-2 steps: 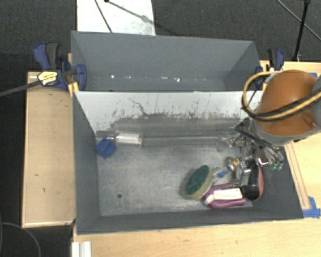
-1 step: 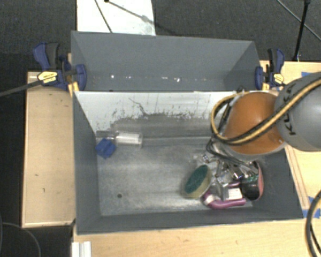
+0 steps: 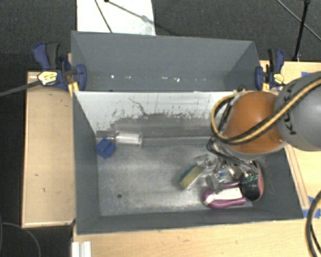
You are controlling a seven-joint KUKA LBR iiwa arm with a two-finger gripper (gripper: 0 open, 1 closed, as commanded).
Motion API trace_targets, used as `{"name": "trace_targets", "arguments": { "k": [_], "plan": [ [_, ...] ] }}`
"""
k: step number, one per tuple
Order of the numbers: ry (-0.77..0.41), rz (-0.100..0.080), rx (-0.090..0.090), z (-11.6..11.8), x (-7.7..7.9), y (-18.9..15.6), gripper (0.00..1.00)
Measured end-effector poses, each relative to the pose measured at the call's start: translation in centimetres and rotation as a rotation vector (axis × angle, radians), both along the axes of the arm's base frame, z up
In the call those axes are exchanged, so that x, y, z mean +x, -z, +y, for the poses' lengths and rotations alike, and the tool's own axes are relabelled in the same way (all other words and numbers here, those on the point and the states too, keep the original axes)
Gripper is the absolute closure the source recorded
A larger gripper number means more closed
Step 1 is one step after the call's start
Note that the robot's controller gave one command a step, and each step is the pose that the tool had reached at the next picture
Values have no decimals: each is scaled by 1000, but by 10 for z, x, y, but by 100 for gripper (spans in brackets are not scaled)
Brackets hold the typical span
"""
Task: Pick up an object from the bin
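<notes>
The only writing that can be read is on the grey arm, which comes in from the right. Dark letters run along its casing, and the first two look like "KU"; the rest curve out of sight. Any print on the things in the bin is too small to make out.

The wrist carries a rounded orange cover with black and yellow cables looped round it. Below it the gripper hangs low over the near right part of the grey metal bin. The cover and the metal parts under it hide the tips, so I cannot tell whether the gripper is open, closed or holding anything.

A small huddle of things lies right at the gripper. An olive-tan flat piece lies tilted just to its left, touching or nearly touching the metal parts. A pink and white oblong thing lies just on its near side, close to the near wall. A black rounded thing sits to the right of that, with a dark red edge beside it. I cannot tell which of these the gripper is on.

Well apart from them, at the far left of the floor, a clear tube lies on its side with a separate blue block beside it. The scratched floor between it and the huddle is bare.
</notes>
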State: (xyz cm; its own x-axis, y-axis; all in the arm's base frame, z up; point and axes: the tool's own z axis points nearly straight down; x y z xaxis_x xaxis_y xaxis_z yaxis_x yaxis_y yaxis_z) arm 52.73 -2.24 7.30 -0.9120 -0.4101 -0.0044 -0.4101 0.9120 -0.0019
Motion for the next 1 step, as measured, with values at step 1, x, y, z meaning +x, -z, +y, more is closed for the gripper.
{"name": "trace_targets", "arguments": {
  "k": [1],
  "plan": [
    [57,-16,3,1,-22,-1,100]
  ]
}}
